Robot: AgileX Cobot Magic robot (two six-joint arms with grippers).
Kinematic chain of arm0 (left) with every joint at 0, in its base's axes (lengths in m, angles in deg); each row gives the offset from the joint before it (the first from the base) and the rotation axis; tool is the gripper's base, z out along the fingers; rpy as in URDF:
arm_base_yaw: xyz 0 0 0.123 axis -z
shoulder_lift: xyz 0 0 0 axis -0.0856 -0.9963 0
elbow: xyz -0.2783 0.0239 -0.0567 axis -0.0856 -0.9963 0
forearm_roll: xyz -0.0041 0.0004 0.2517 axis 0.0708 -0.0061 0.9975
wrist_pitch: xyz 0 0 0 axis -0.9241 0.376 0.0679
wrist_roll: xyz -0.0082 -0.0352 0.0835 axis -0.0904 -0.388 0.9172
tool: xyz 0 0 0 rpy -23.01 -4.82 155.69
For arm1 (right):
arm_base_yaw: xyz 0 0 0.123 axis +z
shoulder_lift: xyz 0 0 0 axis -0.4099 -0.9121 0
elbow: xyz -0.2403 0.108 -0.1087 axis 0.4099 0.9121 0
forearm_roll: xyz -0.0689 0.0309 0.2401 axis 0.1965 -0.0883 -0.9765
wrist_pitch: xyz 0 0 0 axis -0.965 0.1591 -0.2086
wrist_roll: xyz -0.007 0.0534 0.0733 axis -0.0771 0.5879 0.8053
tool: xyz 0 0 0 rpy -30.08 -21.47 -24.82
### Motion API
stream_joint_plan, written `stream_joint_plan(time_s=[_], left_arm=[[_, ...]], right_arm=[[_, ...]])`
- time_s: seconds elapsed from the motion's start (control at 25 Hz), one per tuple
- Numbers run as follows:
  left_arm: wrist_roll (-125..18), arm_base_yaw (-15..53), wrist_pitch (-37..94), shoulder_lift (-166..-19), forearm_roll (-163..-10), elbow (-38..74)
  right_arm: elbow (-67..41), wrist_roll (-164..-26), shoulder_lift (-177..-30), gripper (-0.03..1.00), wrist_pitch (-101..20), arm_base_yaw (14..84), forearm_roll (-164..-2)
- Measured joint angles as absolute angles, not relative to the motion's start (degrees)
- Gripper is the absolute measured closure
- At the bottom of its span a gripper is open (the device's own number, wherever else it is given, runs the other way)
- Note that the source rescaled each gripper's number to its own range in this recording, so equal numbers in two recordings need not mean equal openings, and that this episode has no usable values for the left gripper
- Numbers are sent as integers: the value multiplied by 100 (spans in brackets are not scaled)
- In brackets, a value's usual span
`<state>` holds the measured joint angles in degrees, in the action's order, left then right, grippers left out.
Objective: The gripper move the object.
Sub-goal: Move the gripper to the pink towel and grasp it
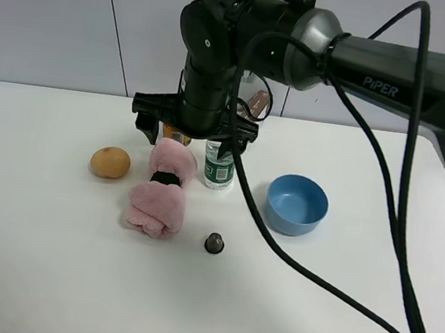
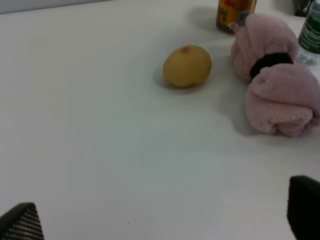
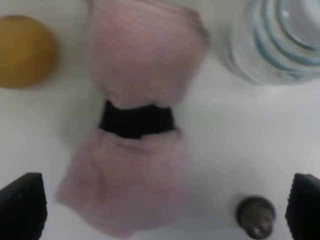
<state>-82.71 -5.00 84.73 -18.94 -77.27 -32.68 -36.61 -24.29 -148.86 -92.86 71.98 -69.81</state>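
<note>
Pink towel (image 1: pixel 161 193), rolled and pinched at its middle by a black band (image 1: pixel 164 179), lies on the white table (image 1: pixel 32 265) directly under the jaws of the right arm (image 1: pixel 212 84). Those jaws are spread wide apart and hold nothing. Seen from the wrist, the band sits about midway between the two dark tips, with one fluffy end reaching out ahead of the jaws and the other back toward them. From where I stand the jaws hang above the towel, and I cannot tell whether they touch it.

Out past one jaw sits a tan round fruit (image 1: pixel 110 162), apart from the towel. By the other jaw stands a clear water bottle (image 1: pixel 219 166), just beside the towel's far end, and farther out on that side a blue bowl (image 1: pixel 297 204). A small dark capsule (image 1: pixel 214 243) rests on the table close to that same jaw's tip. An orange can (image 2: pixel 235 14) stands beyond the towel.

The left arm's jaws are also wide apart and empty, low over bare table, with the fruit and towel well ahead of them.
</note>
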Motion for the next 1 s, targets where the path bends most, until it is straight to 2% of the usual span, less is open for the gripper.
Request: stream_joint_plan(time_s=[0.28,1.0], left_arm=[[-8271,-500,8473,-1894,-7723,-3268],[-8271,-500,8473,-1894,-7723,-3268]], right_arm=[[-3693,-2473,-14999,4,-9573,7198,-6846],[-3718,-2262,-15383,4,-9032,7432,-6762]])
